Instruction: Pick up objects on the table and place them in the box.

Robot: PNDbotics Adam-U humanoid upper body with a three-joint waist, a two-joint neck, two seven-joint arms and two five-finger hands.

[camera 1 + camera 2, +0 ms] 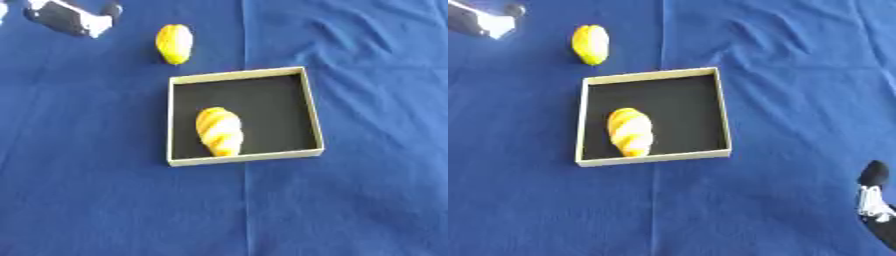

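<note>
Left eye view shows a yellow, oval object [174,43] lying on the blue-clothed surface [79,190], just beyond the far left corner of the box [246,75]. Its long axis runs near to far, tilted slightly. A striped orange-yellow object [218,131] already lies inside the box, toward its near left part. The left hand [72,17] shows at the far left corner, well to the left of the yellow object and clearly the nearer of the two; whether its fingers are straight or curled I cannot tell. The right hand [877,205] shows only at the near right edge of the right eye view, well apart, its fingers equally unreadable. A reach rightward by the left hand looks the natural next move.
</note>
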